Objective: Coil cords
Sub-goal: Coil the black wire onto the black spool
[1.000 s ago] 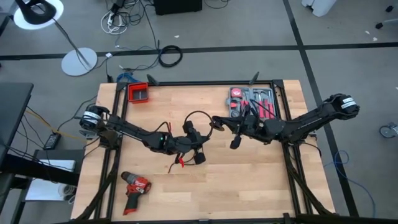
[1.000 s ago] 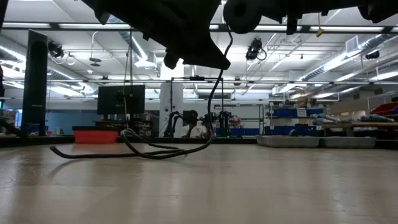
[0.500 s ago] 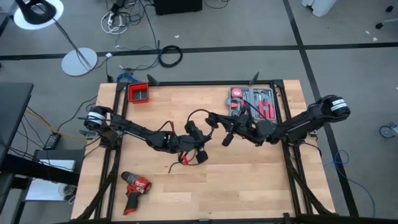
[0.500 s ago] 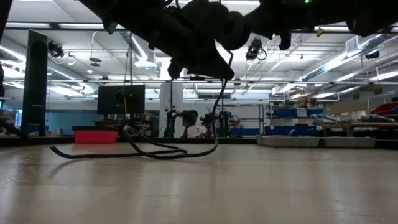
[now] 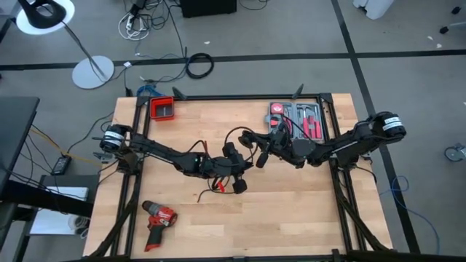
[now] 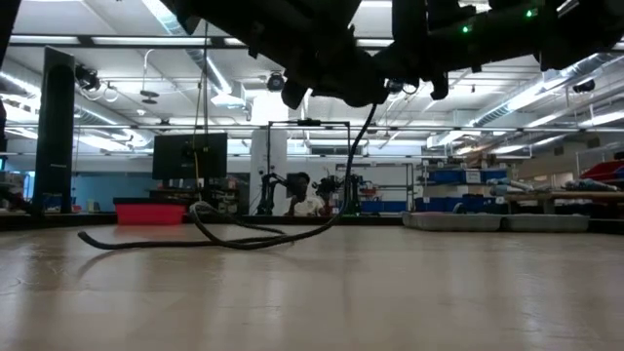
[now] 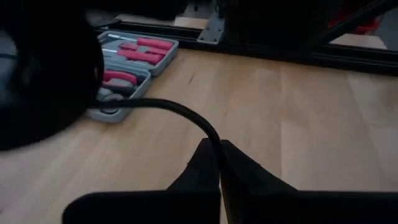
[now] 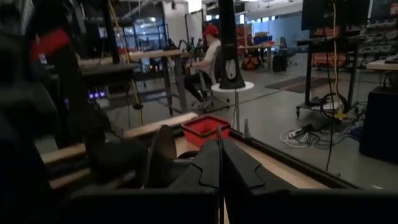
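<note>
Your two arms meet near the middle of the desk [image 5: 291, 211]. The left gripper [image 5: 234, 161] sits just below centre in the high view; the right gripper [image 5: 262, 154] is just beside it at about 12 o'clock, the arm reaching in from the 3 o'clock edge.

Left wrist view: the left gripper [image 7: 219, 163] has its jaws closed on the cord [image 7: 180, 112], which runs out from between the fingertips and curves away toward the grey tool case [image 7: 127, 74].

Right wrist view: the right gripper [image 8: 219, 163] also has its jaws pinched together, with a thin dark line of cord [image 8: 219, 134] rising from the tips.

High view: the cord [image 5: 234, 133] arcs in a small loop above the two grippers, at roughly 12 o'clock from the left one. A loose tail trails on the desk at 7 o'clock from the left gripper, and the end there is black.

Low view: part of the cord [image 6: 234, 239] lies in a slack curve on the desk, and one strand rises from it to the dark gripper bodies overhead.

Other things you can see: tool case [image 5: 297, 118] at the 1 o'clock part of the desk, close behind the right arm; red bin [image 5: 162, 109] toward 11 o'clock; red drill [image 5: 158, 220] toward 7 o'clock, well apart from the grippers. A seated person [image 8: 208, 59] in a red cap shows in the room beyond.
</note>
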`<state>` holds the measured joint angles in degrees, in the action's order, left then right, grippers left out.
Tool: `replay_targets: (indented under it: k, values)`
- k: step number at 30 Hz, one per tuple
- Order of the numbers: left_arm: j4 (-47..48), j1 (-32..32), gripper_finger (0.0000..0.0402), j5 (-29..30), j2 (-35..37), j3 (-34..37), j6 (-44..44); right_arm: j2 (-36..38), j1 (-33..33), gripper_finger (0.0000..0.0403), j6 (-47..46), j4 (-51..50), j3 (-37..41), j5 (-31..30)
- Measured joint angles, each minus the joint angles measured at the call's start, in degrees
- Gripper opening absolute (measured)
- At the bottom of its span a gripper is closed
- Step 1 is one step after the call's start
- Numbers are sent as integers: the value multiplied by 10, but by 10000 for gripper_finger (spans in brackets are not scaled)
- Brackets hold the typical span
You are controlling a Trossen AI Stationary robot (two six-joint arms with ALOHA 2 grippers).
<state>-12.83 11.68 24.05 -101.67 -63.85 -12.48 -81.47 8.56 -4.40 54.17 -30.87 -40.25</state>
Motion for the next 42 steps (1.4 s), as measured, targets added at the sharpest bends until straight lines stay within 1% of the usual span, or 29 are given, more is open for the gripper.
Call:
replay_targets:
  k: [3,8,15,26,35,38,42]
  values:
    - [50,0,1,-4,0,-21,1,0,0,0,0,-20,0,7]
    - [154,0,2,-6,0,-79,22,1,5,0,0,-50,0,24]
    - [282,0,2,-5,0,-152,52,2,23,0,4,-82,0,25]
    - [372,-1,3,4,0,-218,78,2,53,0,23,-86,0,24]
    - [516,-1,3,5,3,-289,78,4,76,0,55,-87,0,24]
    - [552,-2,3,6,3,-298,95,11,82,0,56,-91,0,28]
    - [588,-1,3,8,4,-300,124,36,90,0,55,-114,0,50]
